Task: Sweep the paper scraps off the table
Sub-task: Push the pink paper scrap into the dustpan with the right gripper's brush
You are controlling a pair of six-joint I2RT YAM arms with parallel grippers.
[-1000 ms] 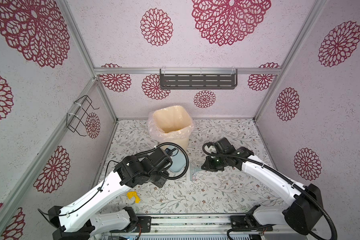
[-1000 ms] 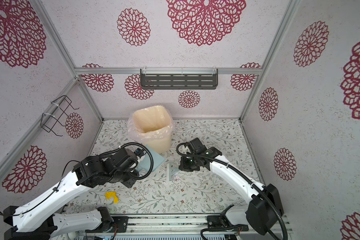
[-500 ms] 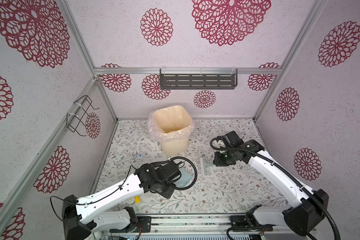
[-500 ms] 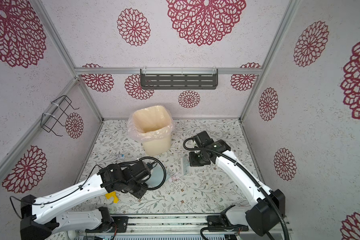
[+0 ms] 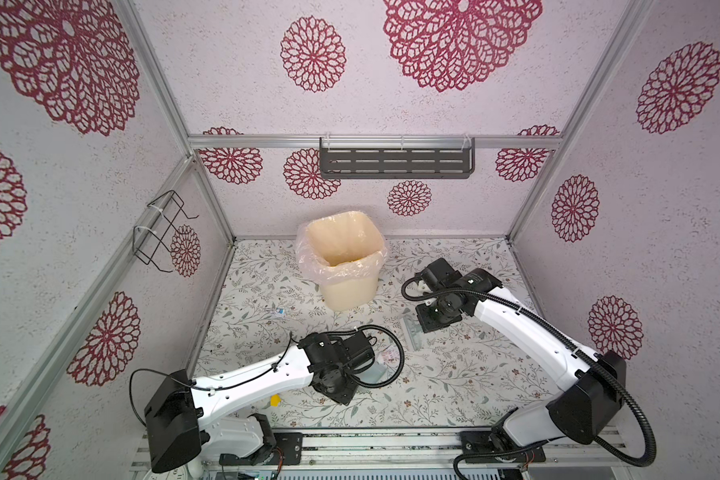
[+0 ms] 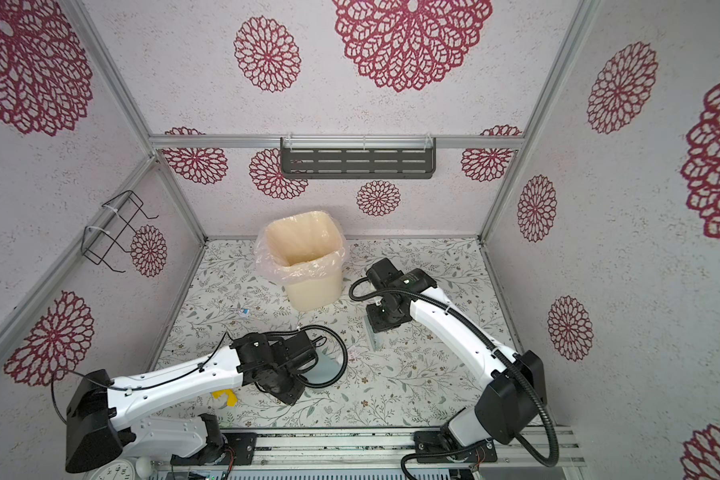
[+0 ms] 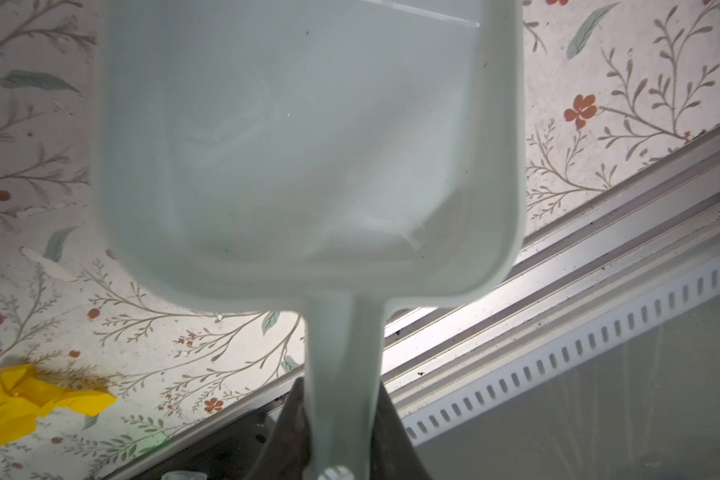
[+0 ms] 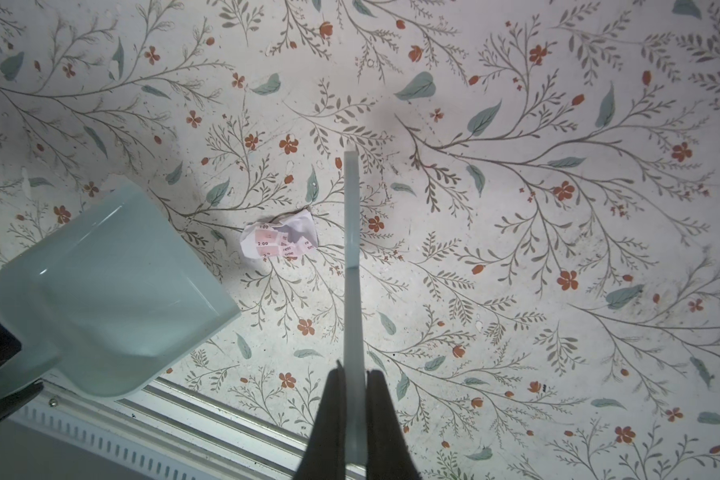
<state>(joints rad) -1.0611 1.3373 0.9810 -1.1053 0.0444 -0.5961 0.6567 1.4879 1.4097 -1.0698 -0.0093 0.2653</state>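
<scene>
My left gripper (image 7: 341, 399) is shut on the handle of the pale blue dustpan (image 7: 300, 145), which is held low over the table (image 5: 454, 374) near its front; the pan (image 5: 377, 370) shows beside the left wrist in a top view. My right gripper (image 8: 354, 382) is shut on the white hand brush (image 8: 352, 270), seen edge-on, right of centre (image 5: 412, 336). A pale pink printed paper scrap (image 8: 281, 239) lies between the dustpan's mouth (image 8: 100, 291) and the brush. A yellow scrap (image 7: 26, 403) lies by the front edge, partly under the left arm (image 5: 275, 400).
A cream bin (image 5: 341, 257) with a plastic liner stands at the back centre. A tiny blue bit (image 5: 279, 311) lies left of it. A metal rail (image 5: 391, 440) runs along the front edge. A wire rack (image 5: 161, 232) hangs on the left wall.
The left arm has come down and toward the front with the dustpan, away from the bin. The right arm has shifted a little to the right with the brush.
</scene>
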